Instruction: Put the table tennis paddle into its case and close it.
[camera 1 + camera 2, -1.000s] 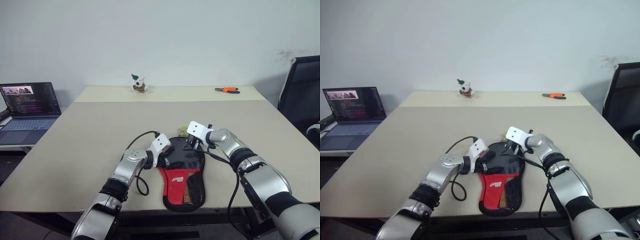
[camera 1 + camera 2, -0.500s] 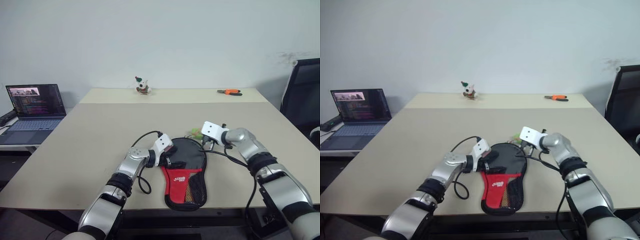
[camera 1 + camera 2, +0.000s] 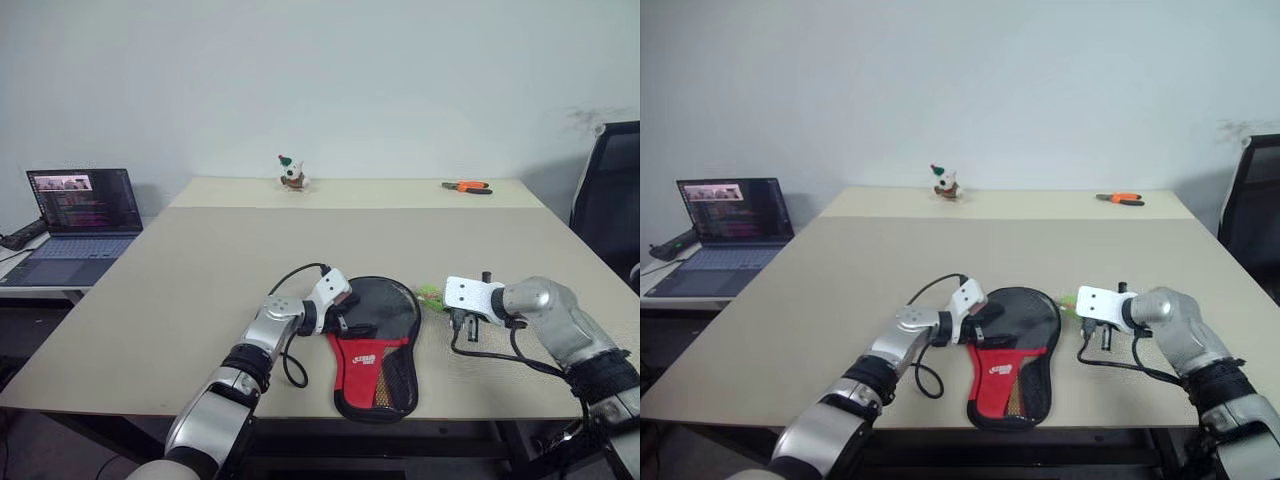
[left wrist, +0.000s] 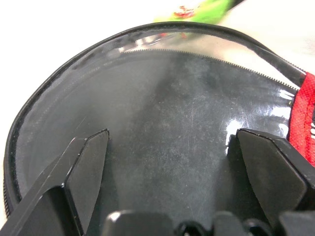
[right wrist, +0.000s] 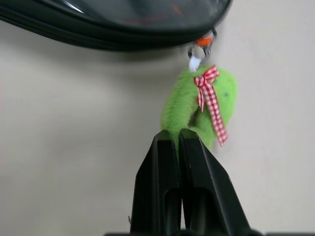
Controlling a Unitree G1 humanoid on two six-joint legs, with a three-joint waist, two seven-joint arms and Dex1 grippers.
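My left pincer (image 4: pixel 170 162) stands spread wide over the black upper part of the case (image 3: pixel 377 340), its fingers either side of the glossy round face without clamping anything, while my right pincer (image 5: pixel 178 142) is clenched, tips at the near end of the fluffy green charm (image 5: pixel 197 110) that hangs from the zip pull — whether any of the fluff is caught between them I cannot tell. The case lies flat near the front edge of the desk (image 3: pixel 180 290), red lower part with mesh pocket toward me; the table tennis paddle itself I cannot make out, so I judge it is inside. The zip line along the rim looks still open between the charm and the red part, but I can't confirm the whole run. My worry is dragging — if the right arm snags the charm, the light case could slide toward the edge or twist under the left pincer.
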